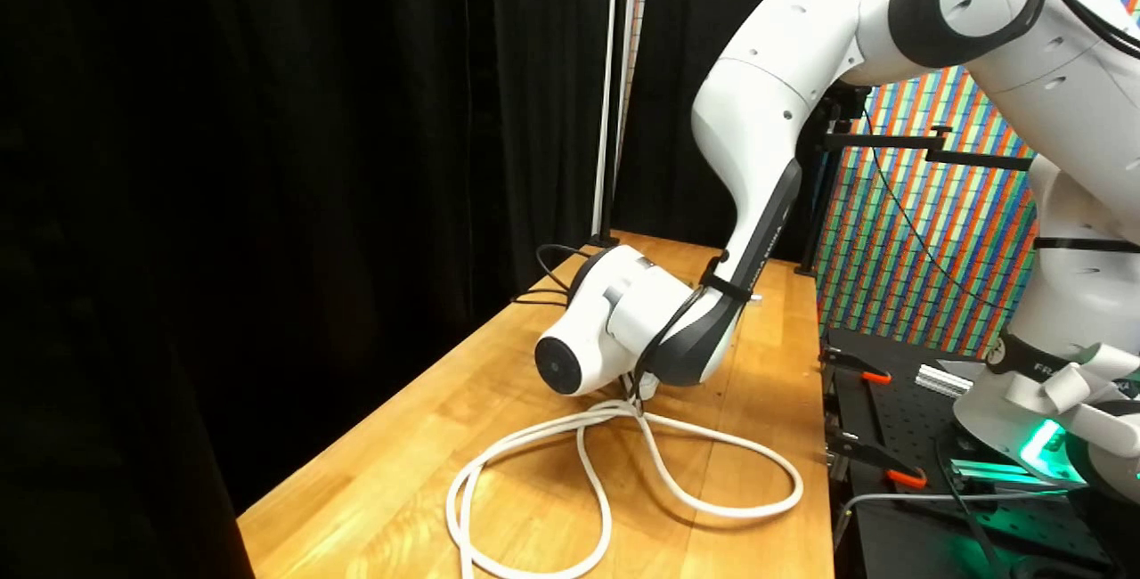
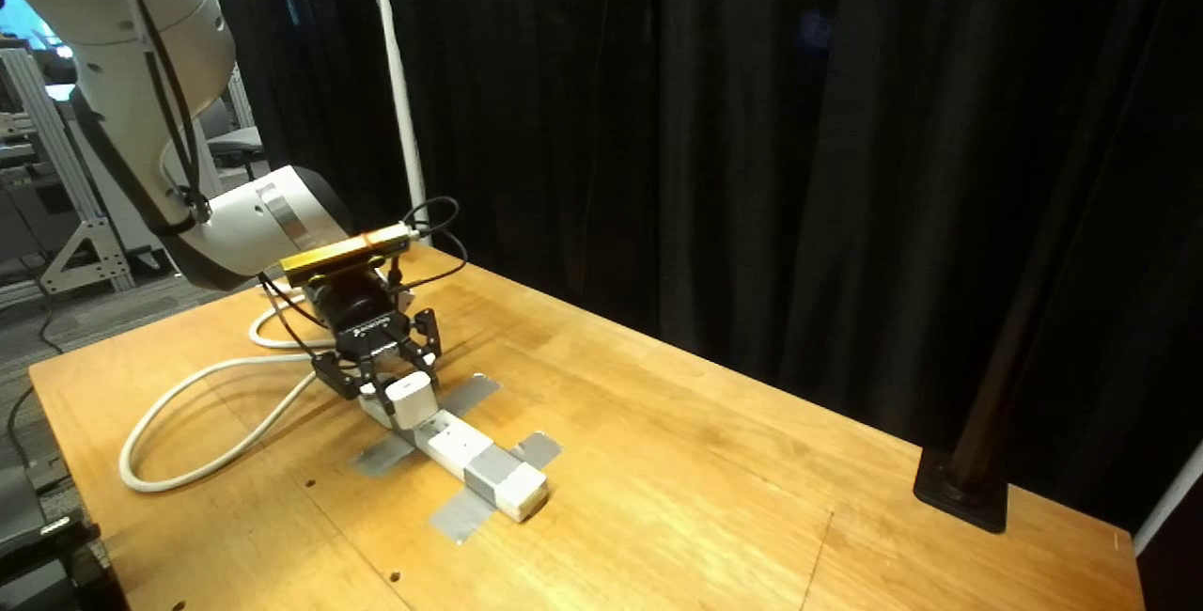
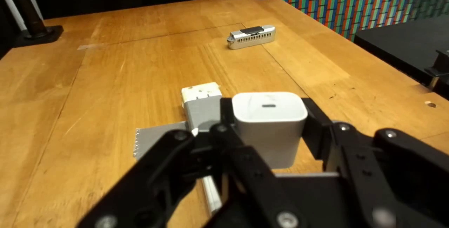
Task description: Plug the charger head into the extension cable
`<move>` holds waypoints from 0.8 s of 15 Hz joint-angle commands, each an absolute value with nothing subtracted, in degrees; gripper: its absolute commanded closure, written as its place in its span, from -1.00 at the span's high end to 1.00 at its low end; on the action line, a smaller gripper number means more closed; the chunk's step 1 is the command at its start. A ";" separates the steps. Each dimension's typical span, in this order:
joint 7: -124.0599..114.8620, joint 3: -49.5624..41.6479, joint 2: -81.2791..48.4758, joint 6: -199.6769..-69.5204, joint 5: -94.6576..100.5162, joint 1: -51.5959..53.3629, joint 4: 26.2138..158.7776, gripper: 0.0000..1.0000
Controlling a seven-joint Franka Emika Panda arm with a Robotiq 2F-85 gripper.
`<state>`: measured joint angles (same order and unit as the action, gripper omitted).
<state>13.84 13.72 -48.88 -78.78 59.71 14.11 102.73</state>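
Note:
The charger head (image 3: 269, 129) is a white rounded block with a small port on its upper face. My gripper (image 3: 268, 115) is shut on it, with a black finger on either side. In an exterior view the charger head (image 2: 412, 399) is held upright over the extension cable's white outlet bar (image 2: 460, 446). In the wrist view the bar (image 3: 200, 90) runs left of and partly behind the fingers. The prongs are hidden, and I cannot tell whether they touch the bar. The white cord (image 1: 686, 497) lies looped on the table. The gripper is hidden behind the arm in the other exterior view.
Grey tape (image 2: 493, 468) fixes the bar to the wooden table (image 2: 705, 498). A pale slotted object (image 3: 252, 38) lies farther along the table. A black post base (image 2: 960, 491) stands near the table's edge. Orange-tipped clamps (image 1: 877, 378) sit at another edge.

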 commanded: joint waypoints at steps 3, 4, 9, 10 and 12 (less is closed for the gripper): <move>15.30 12.83 -49.63 -80.16 62.54 14.41 101.50 -0.54; 15.45 12.68 -49.63 -80.38 62.97 14.38 101.35 -0.54; 16.54 12.42 -49.30 -81.52 64.42 13.79 101.47 -0.54; 16.81 12.48 -49.00 -81.86 64.48 13.55 101.89 -0.54; 17.48 12.59 -49.01 -82.42 64.52 13.24 102.14 -0.54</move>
